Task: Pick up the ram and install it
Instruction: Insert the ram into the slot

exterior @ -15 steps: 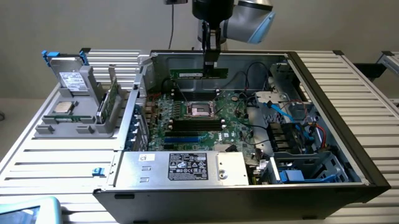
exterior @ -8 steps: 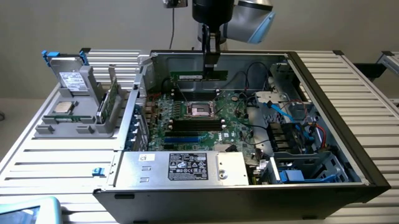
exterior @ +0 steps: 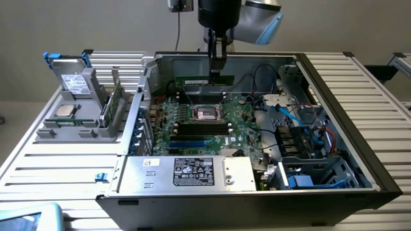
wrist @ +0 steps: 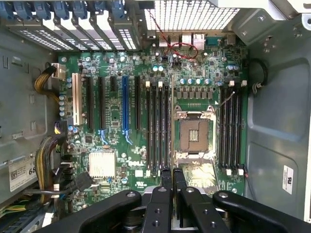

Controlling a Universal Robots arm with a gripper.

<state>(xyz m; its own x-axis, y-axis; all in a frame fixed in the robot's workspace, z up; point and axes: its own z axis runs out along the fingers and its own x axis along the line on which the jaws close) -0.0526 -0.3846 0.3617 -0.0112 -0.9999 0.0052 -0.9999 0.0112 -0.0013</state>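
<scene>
Around: open tower case (exterior: 270, 61) on slatted table (exterior: 57, 163). Power supply box (exterior: 192, 172) at near edge, blue cables (exterior: 292, 115) at exterior view's right.
Grey holder (exterior: 77, 127) outside case, at exterior view's left, carries boxy drive (exterior: 76, 83), silver processor (exterior: 64, 110), second green module (exterior: 113, 103).
Inside case: motherboard (wrist: 121, 160), CPU socket (wrist: 194, 136), black memory slots (wrist: 158, 126) either side.
Gripper (wrist: 172, 171) fingers clamped on ram (exterior: 204, 81), held level over board's far part, edge-on alongside slots beside socket.
Far case wall close behind; open room above.
</scene>
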